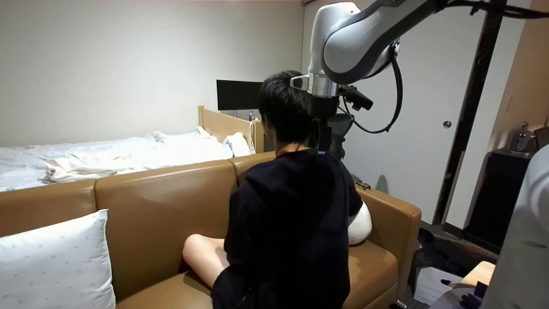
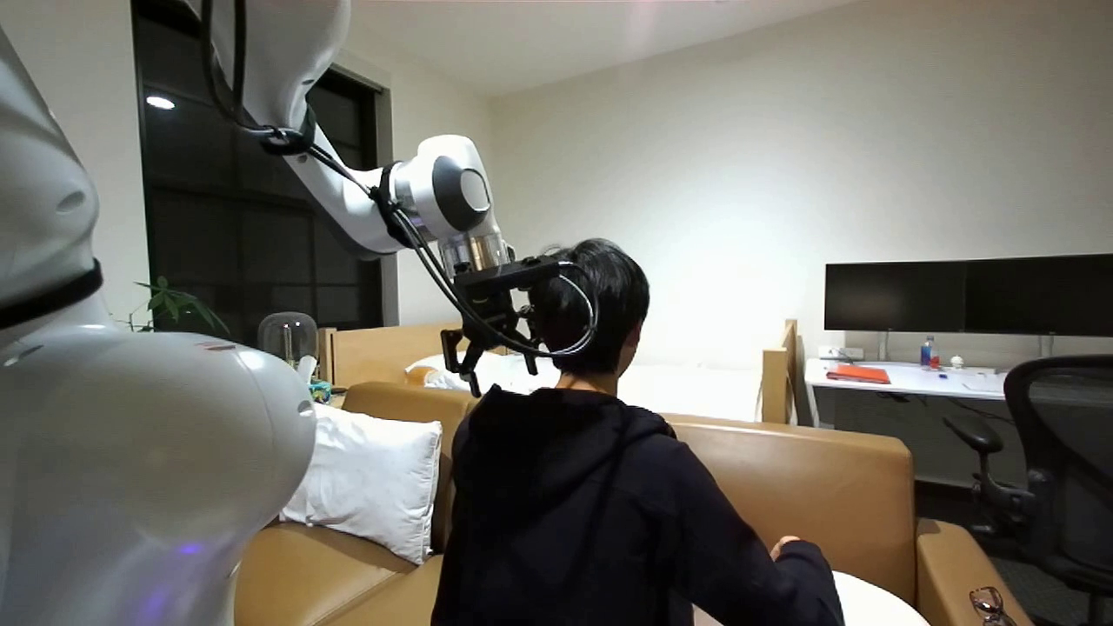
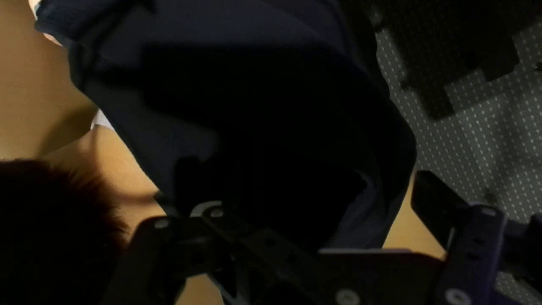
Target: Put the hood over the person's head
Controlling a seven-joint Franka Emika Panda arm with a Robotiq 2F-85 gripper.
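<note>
The hood (image 2: 556,439) of the black hoodie (image 2: 591,556) was down, lying in loose folds behind the neck (image 2: 589,381) and across the upper back of a seated person (image 1: 296,249). The dark-haired head (image 2: 622,291) was uncovered, seen from behind in both exterior views. Near the back of it, above the hood, the gripper (image 2: 501,376) pointed downward. Its fingers (image 3: 436,207) stood wide apart and held nothing; in the wrist view the hoodie's cloth filled most of the gap between them. Whether a fingertip touched the cloth could not be told.

The robot arm (image 1: 349,49) reached in overhead. The person sat on a tan leather sofa (image 1: 171,201), with a white rounded object (image 1: 361,225), partly hidden, past the right arm. A white pillow (image 2: 369,474) leaned on the sofa at the person's left, and eyeglasses (image 2: 987,598) lay on the right armrest (image 2: 965,565). Beyond the sofa was a bed (image 1: 137,150) with white bedding; in an exterior view, two monitors (image 2: 896,297) stood on a white desk (image 2: 939,382) near a black office chair (image 2: 1074,478).
</note>
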